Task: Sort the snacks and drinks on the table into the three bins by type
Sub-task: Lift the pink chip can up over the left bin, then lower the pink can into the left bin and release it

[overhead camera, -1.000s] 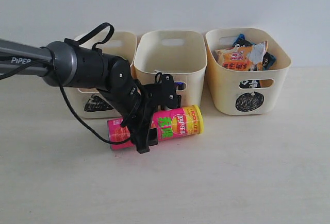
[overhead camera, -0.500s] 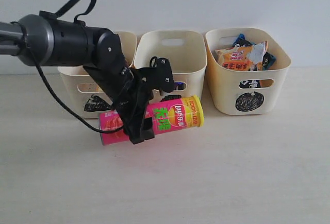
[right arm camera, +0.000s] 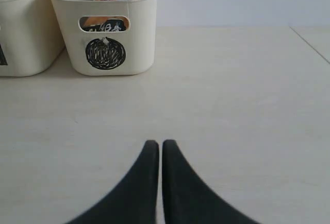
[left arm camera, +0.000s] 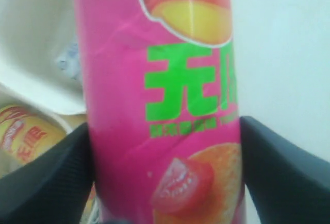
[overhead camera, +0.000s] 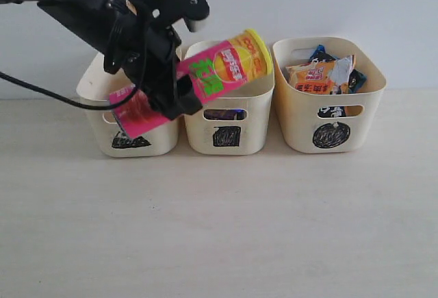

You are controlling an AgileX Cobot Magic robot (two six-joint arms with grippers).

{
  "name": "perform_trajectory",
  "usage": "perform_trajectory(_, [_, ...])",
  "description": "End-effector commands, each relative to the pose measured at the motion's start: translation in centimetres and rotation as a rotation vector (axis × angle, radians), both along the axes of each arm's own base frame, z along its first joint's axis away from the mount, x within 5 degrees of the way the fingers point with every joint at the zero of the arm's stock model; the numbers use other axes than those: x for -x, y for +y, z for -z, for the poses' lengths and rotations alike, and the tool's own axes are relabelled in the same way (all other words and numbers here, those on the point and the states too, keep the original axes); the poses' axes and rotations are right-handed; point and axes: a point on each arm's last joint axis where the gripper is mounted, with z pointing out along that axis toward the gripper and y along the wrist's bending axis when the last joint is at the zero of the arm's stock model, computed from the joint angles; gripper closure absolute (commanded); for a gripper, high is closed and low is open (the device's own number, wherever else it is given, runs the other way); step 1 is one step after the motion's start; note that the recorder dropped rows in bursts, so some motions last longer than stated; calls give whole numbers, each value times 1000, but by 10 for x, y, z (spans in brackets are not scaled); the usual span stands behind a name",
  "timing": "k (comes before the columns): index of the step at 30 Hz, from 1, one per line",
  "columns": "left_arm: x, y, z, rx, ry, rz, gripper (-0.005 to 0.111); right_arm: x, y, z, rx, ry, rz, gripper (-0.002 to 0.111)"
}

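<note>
My left gripper (overhead camera: 166, 84) is shut on the pink chip tube (overhead camera: 213, 74), which is held in the air, tilted, its yellow end up over the middle square bin (overhead camera: 254, 106) and its low end in front of the triangle bin (overhead camera: 96, 137). In the left wrist view the pink tube (left arm camera: 160, 69) fills the gap of the left gripper (left arm camera: 164, 126), and the yellow tube (left arm camera: 23, 134) lies in a bin below. The circle bin (overhead camera: 301, 130) holds both chip bags (overhead camera: 321, 75). A dark purple carton (overhead camera: 220, 114) shows through the middle bin's cutout. My right gripper (right arm camera: 159, 142) is shut and empty over bare table.
The three bins stand in a row against the white wall (overhead camera: 356, 3). The circle bin (right arm camera: 105, 28) sits far ahead of the right gripper, with the middle bin (right arm camera: 20, 38) beside it. The right arm is outside the exterior view.
The left arm has lifted the pink tube from just above the table up to bin-rim height and tilted its yellow end upward. The right gripper's earlier state is not shown.
</note>
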Motion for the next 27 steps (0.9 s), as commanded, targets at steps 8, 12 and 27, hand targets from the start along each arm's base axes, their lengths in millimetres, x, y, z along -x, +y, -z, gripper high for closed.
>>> perform_trajectory(8, [-41,60,-23,309,-89,-458,102,0,0,0,2,-13,1,108])
perform_trajectory(12, [-59,79,-19,396,-125,-568,102,0,0,0,2,-13,1,108])
perform_trajectory(27, [-119,102,13,525,-197,-718,102,0,0,0,2,-13,1,108])
